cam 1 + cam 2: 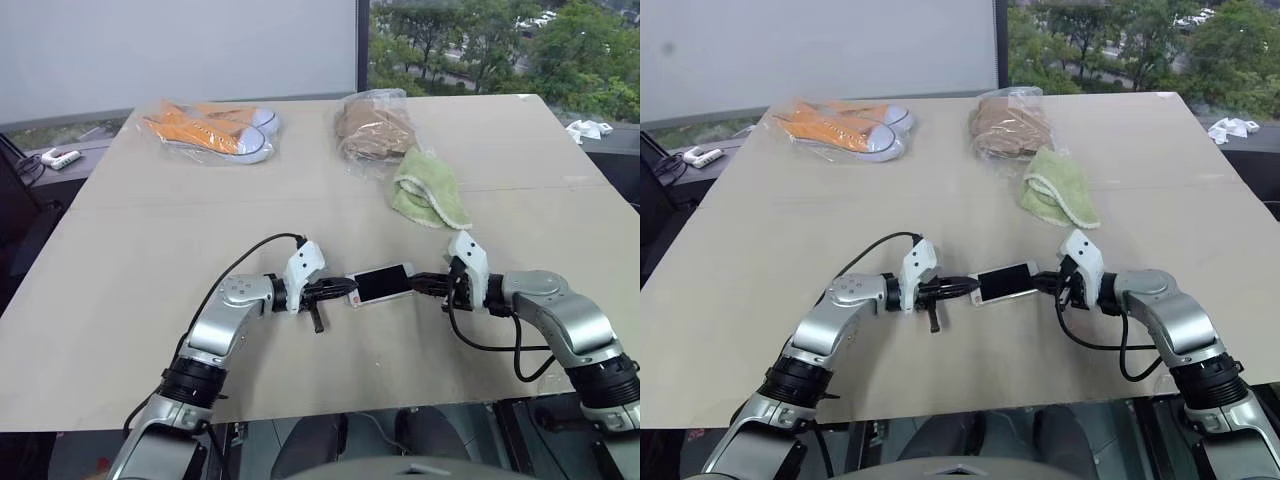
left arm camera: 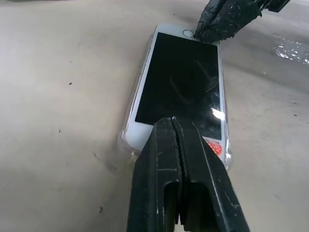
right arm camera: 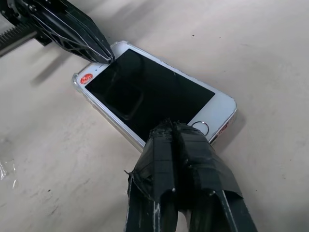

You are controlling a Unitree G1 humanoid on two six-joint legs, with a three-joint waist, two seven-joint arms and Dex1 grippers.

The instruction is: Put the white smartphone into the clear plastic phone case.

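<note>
The white smartphone (image 1: 380,284) lies screen up on the table, near the front and between my two grippers. The clear plastic phone case (image 2: 124,140) shows as a see-through rim around the phone's long side and its end with a red sticker. My left gripper (image 1: 345,290) is shut, its tip resting on the sticker end of the phone (image 2: 178,82). My right gripper (image 1: 415,283) is also shut, its taped tip on the home-button end (image 3: 200,126). Whether that end sits fully in the case I cannot tell.
At the back of the table lie orange shoes in a clear bag (image 1: 210,128), a brown item in a plastic bag (image 1: 372,128) and a green cloth (image 1: 430,188). The table's front edge (image 1: 300,415) runs close below my arms.
</note>
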